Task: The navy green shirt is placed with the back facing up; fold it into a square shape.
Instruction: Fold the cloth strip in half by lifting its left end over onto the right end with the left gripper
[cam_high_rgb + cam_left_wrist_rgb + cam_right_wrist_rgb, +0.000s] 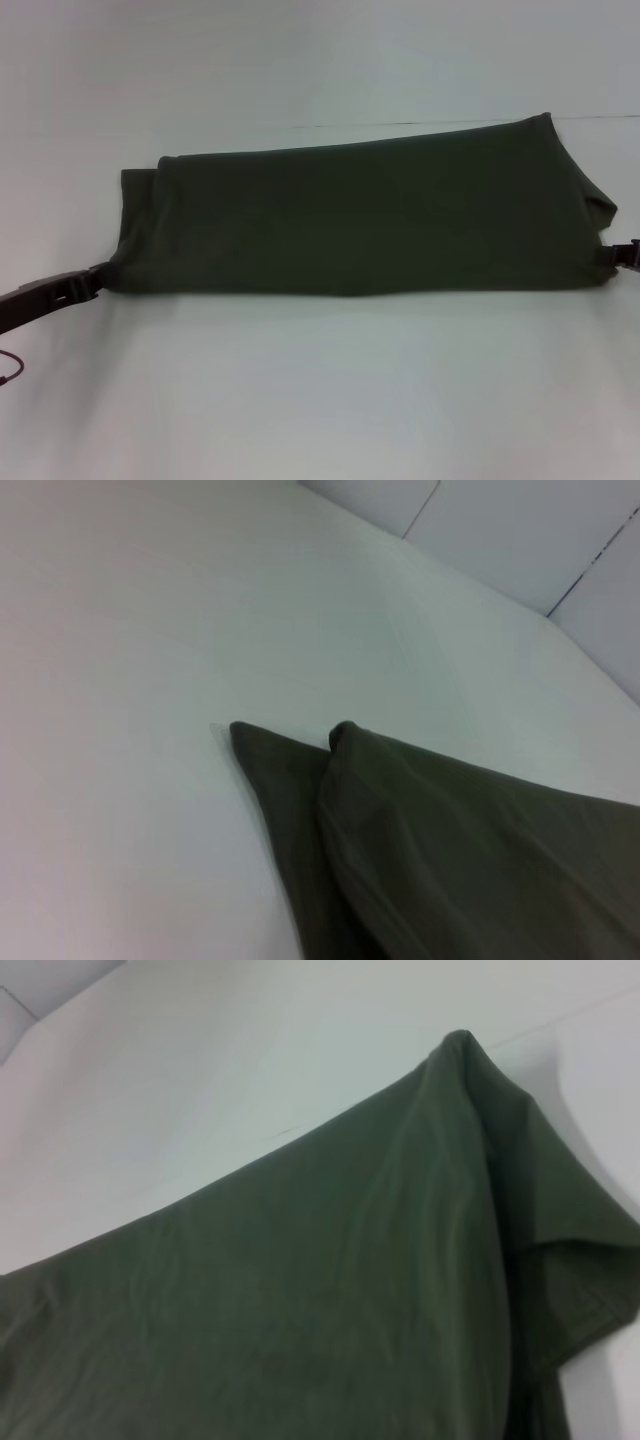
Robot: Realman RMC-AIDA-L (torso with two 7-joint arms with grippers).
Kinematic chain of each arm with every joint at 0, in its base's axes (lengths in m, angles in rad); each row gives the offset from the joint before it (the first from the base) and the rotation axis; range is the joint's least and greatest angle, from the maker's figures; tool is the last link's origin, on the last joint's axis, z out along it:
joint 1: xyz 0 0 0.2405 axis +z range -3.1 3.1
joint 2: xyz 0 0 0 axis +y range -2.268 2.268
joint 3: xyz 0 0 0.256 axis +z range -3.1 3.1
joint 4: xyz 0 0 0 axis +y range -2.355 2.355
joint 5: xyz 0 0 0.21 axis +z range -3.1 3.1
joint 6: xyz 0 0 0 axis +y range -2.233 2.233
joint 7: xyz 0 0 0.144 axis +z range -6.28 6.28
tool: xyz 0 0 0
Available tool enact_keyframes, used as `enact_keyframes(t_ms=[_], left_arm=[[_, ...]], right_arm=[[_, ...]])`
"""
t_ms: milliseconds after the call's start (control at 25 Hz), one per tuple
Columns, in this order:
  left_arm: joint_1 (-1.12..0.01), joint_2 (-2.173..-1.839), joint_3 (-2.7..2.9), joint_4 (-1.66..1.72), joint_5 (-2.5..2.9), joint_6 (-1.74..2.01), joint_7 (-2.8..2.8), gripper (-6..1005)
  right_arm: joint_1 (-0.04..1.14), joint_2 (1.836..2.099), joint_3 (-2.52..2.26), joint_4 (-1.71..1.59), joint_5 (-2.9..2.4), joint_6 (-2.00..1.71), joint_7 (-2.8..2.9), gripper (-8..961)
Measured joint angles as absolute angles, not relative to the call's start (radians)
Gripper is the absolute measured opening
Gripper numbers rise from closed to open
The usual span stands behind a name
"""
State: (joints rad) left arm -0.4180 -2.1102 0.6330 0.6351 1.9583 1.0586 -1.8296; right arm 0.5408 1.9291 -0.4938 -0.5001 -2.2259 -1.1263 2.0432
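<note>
The shirt (360,220) lies on the white table (320,400) as a long band going from the left side to the right side, already folded over itself, with a plain side up and no lettering to see. Its near edge is quite straight, and its far edge rises toward the right.

The left gripper (92,280) is low at the near left corner of the shirt, touching the cloth there. The right gripper (612,256) is at the near right corner, just at the picture's border, also against the cloth. For both grippers the fingers are closed at the shirt's corners.

In the left wrist view the shirt (440,850) shows two layers, the upper one a little back from the lower one. In the right wrist view the shirt (300,1290) has one corner lifted into a point, and beside it a sleeve with a hem falls down.
</note>
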Motion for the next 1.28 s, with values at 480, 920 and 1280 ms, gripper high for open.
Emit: enact_keyframes(t_ms=[480,920,1280], left_arm=[[-0.379,-2.102,0.601,0.702,1.961,1.079,-1.854,0],[-0.361,-2.098,0.582,0.704,1.966,1.083,-1.851,1],[-0.355,-2.099,0.566,0.704,1.959,1.124,-1.846,0]], right_arm=[[0.538,1.946,-0.415,-0.500,-2.217,-1.192,1.978,8],[0.516,1.950,-0.414,-0.502,-2.209,-1.198,1.977,18],[0.512,1.955,-0.404,-0.503,-2.170,-1.261,1.931,29]])
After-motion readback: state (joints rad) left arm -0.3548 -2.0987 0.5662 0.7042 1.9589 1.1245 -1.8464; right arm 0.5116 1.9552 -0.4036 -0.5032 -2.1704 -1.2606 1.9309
